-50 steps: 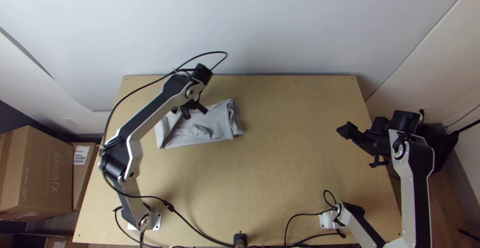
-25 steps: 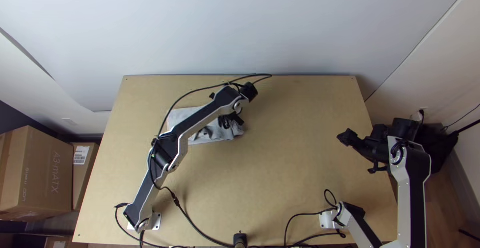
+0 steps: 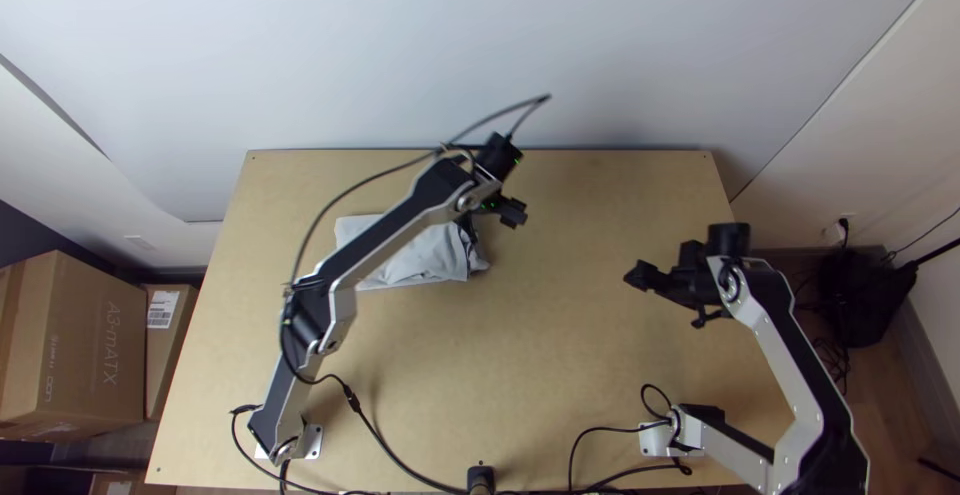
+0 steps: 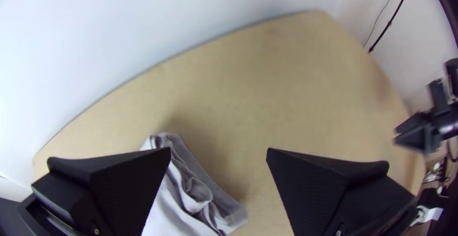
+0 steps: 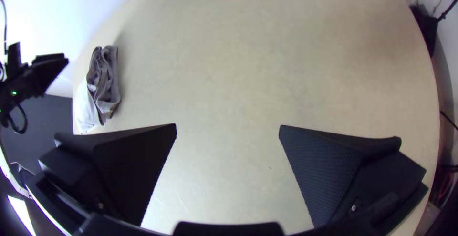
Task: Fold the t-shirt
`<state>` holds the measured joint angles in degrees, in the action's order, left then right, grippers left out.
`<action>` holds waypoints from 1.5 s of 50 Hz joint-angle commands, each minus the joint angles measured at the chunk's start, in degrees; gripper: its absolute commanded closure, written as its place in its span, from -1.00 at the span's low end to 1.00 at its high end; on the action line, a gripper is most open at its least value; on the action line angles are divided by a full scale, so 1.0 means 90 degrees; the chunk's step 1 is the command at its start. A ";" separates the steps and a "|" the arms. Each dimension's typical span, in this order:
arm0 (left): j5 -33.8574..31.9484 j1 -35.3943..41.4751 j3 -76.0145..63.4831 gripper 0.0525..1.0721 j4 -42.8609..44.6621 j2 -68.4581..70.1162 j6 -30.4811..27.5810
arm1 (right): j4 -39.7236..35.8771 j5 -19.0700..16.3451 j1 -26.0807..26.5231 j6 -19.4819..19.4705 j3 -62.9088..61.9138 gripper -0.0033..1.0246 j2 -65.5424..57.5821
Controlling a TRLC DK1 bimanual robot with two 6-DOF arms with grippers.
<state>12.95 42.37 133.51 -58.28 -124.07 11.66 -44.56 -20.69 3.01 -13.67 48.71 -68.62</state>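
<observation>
Near the left hand (image 3: 496, 219); t-shirt (image 3: 425, 258)

The left gripper (image 3: 514, 213) has moved from over the t-shirt (image 3: 420, 255) to just past its right-hand end, towards the table's (image 3: 580, 355) far edge. The right gripper (image 3: 640, 275) has shifted inward from the table's right edge. The t-shirt's left-hand end now lies farther from the left edge.
</observation>
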 commanded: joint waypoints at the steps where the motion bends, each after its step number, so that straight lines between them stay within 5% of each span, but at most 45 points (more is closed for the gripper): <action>1: -0.0150 -0.0469 -0.0050 -0.92 0.0030 0.1032 0.0228 | 0.0165 -0.0250 -0.0480 -0.0209 0.0867 -0.93 -0.0891; 7: -0.0218 -0.1007 -0.0352 -0.92 -0.0057 0.1862 0.0208 | 0.0156 -0.0738 -0.1105 -0.0268 0.1844 -0.93 -0.1858; 24: -0.0990 -0.3135 -0.1388 -0.92 -0.0780 0.3903 -0.0094 | 0.0156 -0.0748 -0.2951 -0.0502 0.4578 -0.93 -0.4260; 42: -0.1468 -0.4844 -0.2472 -0.92 -0.0888 0.5065 -0.0632 | 0.0136 -0.0748 -0.4074 -0.0698 0.7156 -0.93 -0.6467; 55: -0.1468 -0.5225 -0.2540 -0.91 -0.0907 0.5124 -0.0749 | 0.0048 -0.0670 -0.4435 -0.0708 0.8074 -0.93 -0.7415; 75: -0.1468 -0.5557 -0.2374 -0.91 -0.0927 0.5006 -0.1061 | -0.0020 -0.0504 -0.4143 -0.0913 0.8318 -0.93 -0.8059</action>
<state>0.40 -6.98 111.53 -66.17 -79.11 3.60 -43.83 -25.93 -35.31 -20.60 123.07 -139.04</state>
